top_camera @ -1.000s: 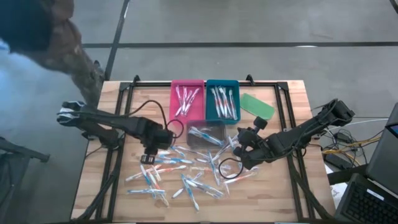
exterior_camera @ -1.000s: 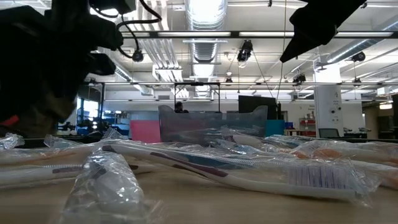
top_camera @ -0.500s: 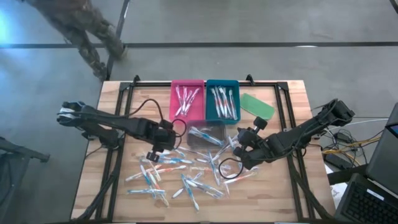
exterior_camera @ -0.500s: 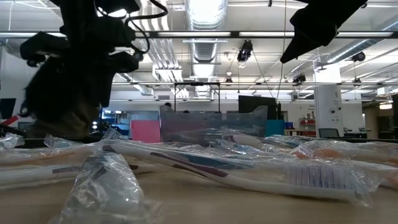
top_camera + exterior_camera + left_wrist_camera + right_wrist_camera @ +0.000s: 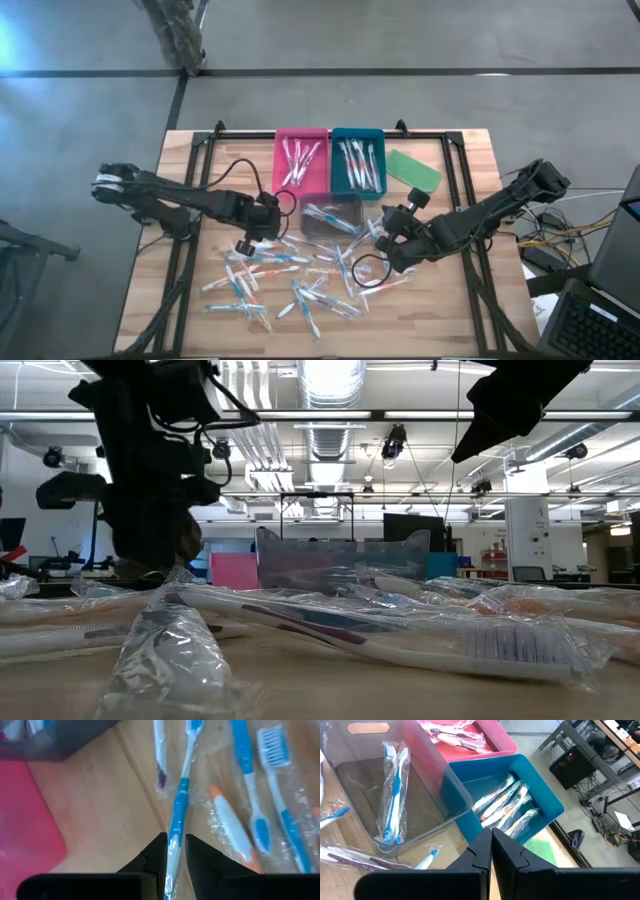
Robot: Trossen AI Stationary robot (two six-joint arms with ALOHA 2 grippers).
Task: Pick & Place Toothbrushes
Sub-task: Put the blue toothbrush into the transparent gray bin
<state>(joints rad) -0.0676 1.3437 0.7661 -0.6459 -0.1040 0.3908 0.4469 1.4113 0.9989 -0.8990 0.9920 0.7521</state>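
A: What was seen in the high view?
B: The left end effector (image 5: 247, 243) was lowered at the edge of the toothbrushes (image 5: 290, 285) scattered over the surface (image 5: 470, 150), probably for a pick; the right end effector (image 5: 383, 232) was parked beside the grey tray (image 5: 345, 208).

A: And from the left wrist?
B: A blue-handled toothbrush (image 5: 179, 815) was straddled by narrowly parted fingers (image 5: 156, 856) (contact could not be told), its long axis running straight away from them, head outward.

A: The right wrist?
B: Its fingers (image 5: 481, 851) were pressed together on nothing.
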